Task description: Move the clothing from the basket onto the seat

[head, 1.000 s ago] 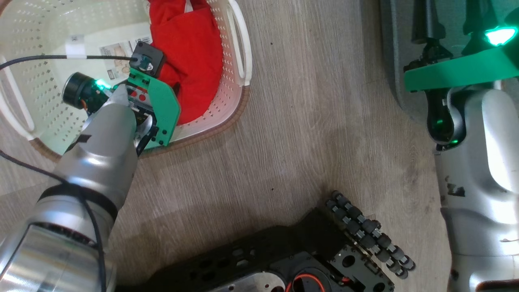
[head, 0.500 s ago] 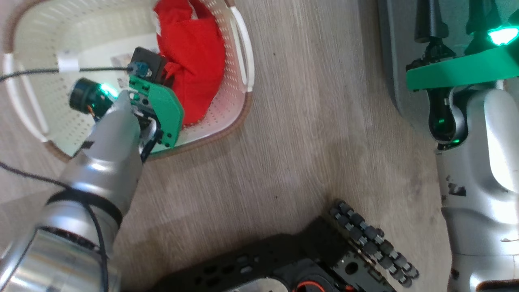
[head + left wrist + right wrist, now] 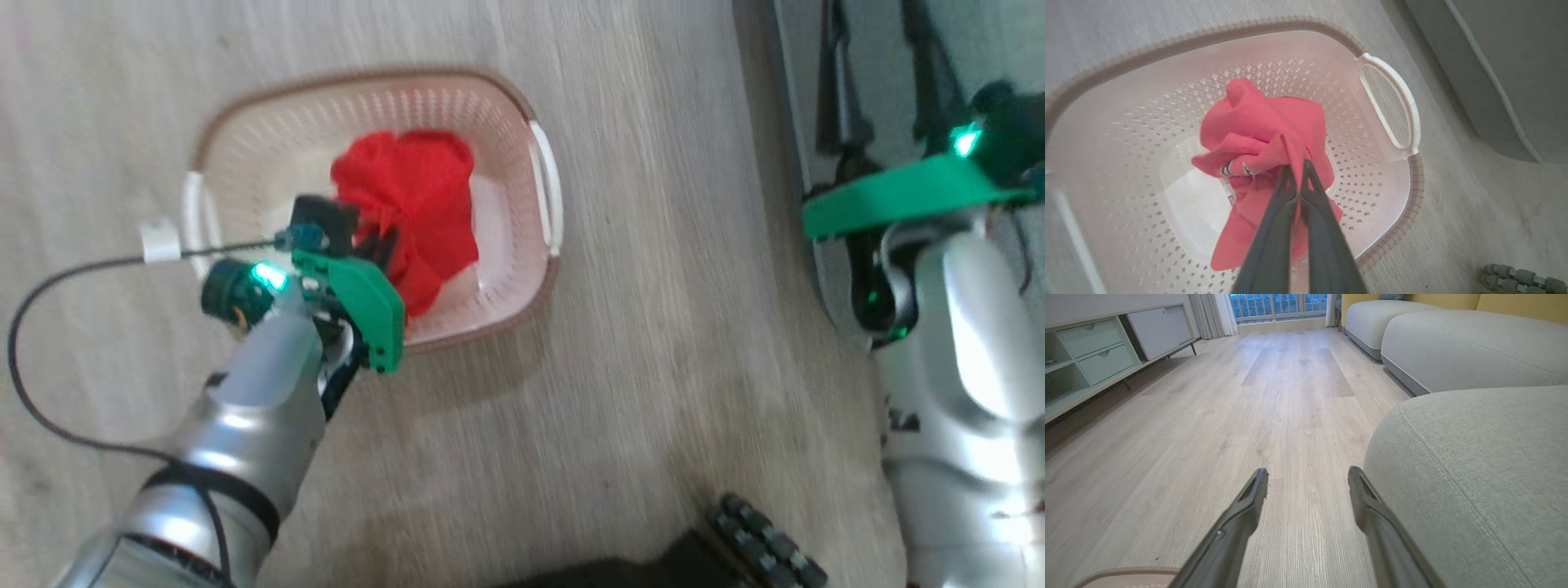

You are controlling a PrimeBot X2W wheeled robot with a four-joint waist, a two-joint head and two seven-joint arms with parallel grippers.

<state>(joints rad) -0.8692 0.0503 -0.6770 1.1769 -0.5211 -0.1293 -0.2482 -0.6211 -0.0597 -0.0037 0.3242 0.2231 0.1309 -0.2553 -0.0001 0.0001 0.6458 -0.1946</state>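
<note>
- Nearest the robot, a row of dark roller wheels (image 3: 767, 547) on its base sits at the bottom of the head view, on the pale wooden floor (image 3: 588, 367).
- The silver left forearm (image 3: 253, 408) reaches forward and down from the lower left toward the basket.
- The left gripper (image 3: 1298, 165) is fully closed, its two dark fingers pressed together on a fold of the clothing (image 3: 1261, 122).
- The clothing, bright red and bunched, hangs from that pinch inside the outline of the basket (image 3: 1118, 134). A small white tag (image 3: 1233, 169) shows on it. Whether its lowest fold touches the basket bottom I cannot tell.
- The basket stands on the floor, with perforated cream walls under a brown rim. One white handle (image 3: 1392, 106) is on the side toward the seat.
- The right gripper (image 3: 1307, 473) is wide open and holds nothing. Its fingers point along the floor, just beside the rounded edge of the seat (image 3: 1474, 477).
- The seat, grey-green with stitched seams, lies to the robot's right, apart from the basket with a strip of floor between.
- Farther off, more sofa sections (image 3: 1453, 347) line the right and a pale sideboard (image 3: 1094, 351) with drawers stands on the left. A window (image 3: 1278, 304) with curtains is at the far end of the room.
</note>
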